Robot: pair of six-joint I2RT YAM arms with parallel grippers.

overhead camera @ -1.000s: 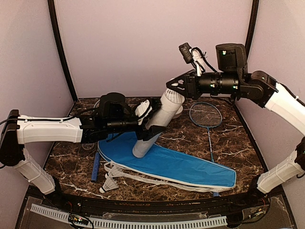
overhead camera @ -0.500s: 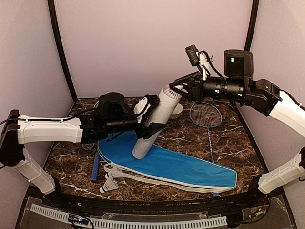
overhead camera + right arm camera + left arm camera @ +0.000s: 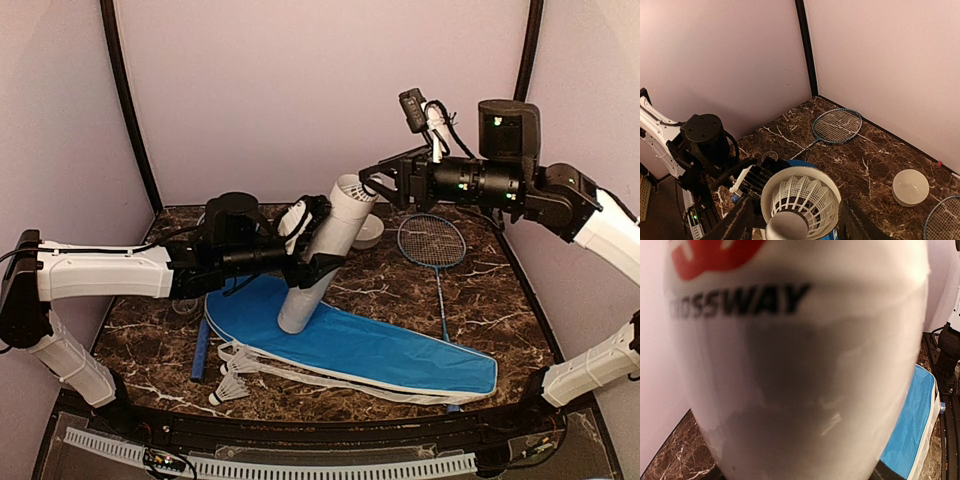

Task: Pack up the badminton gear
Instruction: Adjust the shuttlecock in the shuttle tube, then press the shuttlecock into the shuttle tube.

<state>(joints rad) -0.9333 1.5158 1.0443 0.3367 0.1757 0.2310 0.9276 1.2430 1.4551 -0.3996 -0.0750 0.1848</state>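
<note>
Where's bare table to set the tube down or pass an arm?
Free: table right of the racket shaft; strip between racket cover and bowl. Crowded: front left, shuttlecocks beside the cover; centre, where the left end effector holds the tube.

Tube (image 3: 343,220) standing tilted on cover (image 3: 380,345); shuttlecock (image 3: 801,197) inside; racket (image 3: 432,240) right; bowl (image 3: 370,232) seemingly behind.

Marble table (image 3: 400,292) bears cover (image 3: 370,345), racket (image 3: 431,241), bowl (image 3: 368,232), shuttlecocks (image 3: 232,385).

text: "CROSSWAY", black | on: white tube (image 3: 790,370) | red logo (image 3: 715,255) above: unreadable
</note>
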